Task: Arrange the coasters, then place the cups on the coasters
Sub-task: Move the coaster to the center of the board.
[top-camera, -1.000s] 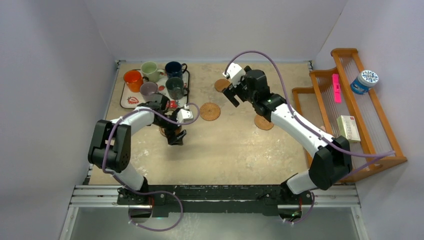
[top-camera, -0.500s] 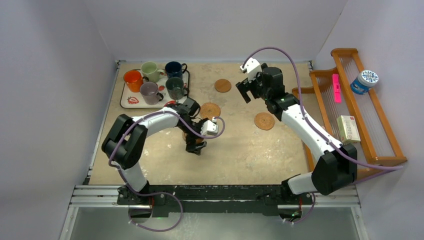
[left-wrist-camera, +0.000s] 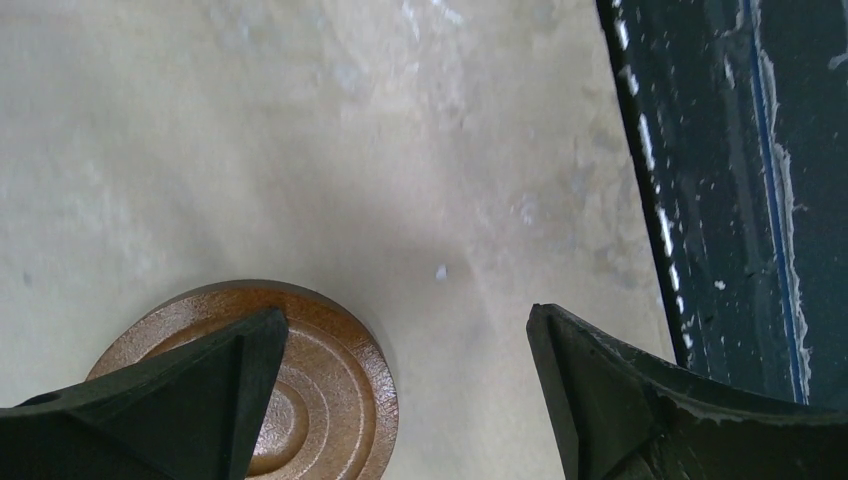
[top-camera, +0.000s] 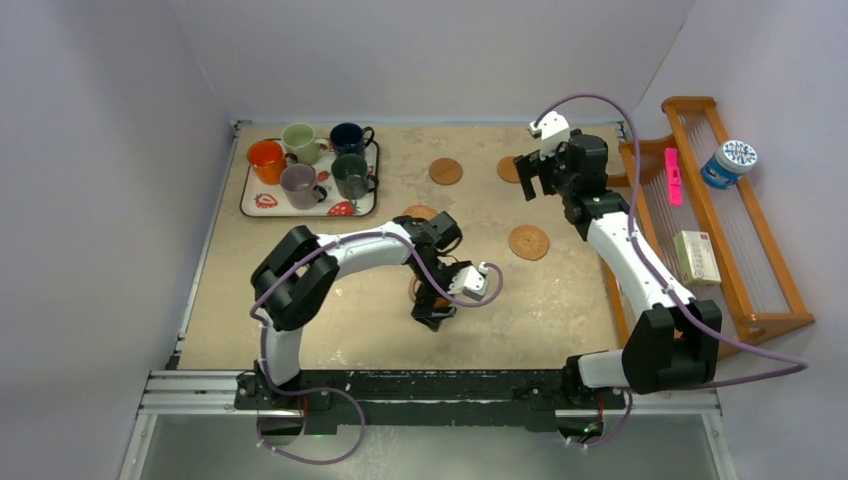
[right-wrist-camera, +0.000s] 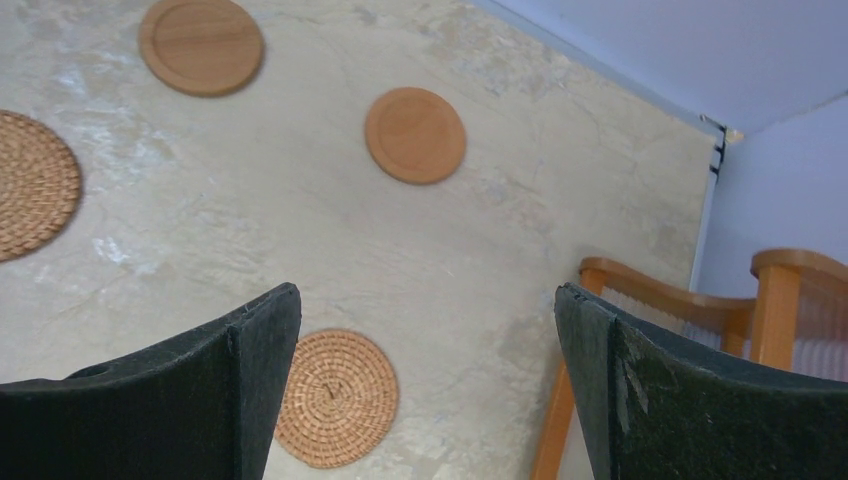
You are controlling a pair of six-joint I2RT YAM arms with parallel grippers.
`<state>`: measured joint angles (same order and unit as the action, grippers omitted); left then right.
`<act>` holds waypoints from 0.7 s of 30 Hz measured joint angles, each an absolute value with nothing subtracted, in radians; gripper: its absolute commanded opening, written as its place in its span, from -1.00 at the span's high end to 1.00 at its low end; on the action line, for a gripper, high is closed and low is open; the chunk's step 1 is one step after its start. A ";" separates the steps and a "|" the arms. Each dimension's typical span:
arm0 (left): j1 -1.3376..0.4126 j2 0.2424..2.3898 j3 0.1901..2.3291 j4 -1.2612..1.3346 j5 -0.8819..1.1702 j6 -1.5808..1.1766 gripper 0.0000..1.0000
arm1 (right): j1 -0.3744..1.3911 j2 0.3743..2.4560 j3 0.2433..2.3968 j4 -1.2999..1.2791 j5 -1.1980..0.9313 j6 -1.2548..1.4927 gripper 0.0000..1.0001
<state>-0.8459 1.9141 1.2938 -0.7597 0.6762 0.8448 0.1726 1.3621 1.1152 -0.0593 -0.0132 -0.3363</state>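
Observation:
A dark ringed coaster (left-wrist-camera: 320, 390) lies flat on the table, half under one finger of my left gripper (left-wrist-camera: 405, 335), which stands open around nothing. In the top view that gripper (top-camera: 434, 312) is near the table's middle front. My right gripper (top-camera: 532, 180) hangs open and empty at the back right, above a plain coaster (top-camera: 508, 170). Another plain coaster (top-camera: 446, 171) and two woven coasters (top-camera: 528, 242) (top-camera: 418, 211) lie apart on the table. The cups, orange (top-camera: 266, 160), pale green (top-camera: 298, 142), navy (top-camera: 347, 138), mauve (top-camera: 298, 184) and dark green (top-camera: 350, 175), stand on the tray (top-camera: 262, 204).
A wooden rack (top-camera: 735, 250) along the right edge holds a blue-and-white jar (top-camera: 729, 163), a pink item and a box. Its rail (right-wrist-camera: 660, 290) is close beside my right gripper. The dark base rail (left-wrist-camera: 720, 180) runs just past the left gripper.
My left gripper has swept right and toward the front, and the dark coaster has slid along with it. My right gripper has moved right along the back, uncovering a plain coaster.

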 measured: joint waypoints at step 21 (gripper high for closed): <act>-1.017 2.203 1.716 -0.745 0.720 0.538 -1.00 | 0.005 1.375 1.005 0.013 -0.046 -0.291 -0.98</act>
<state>-1.0168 2.2032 1.7164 -0.7448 0.7204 0.5385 0.0051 1.3754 1.0046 0.0128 -0.0463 -0.2913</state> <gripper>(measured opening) 0.998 0.987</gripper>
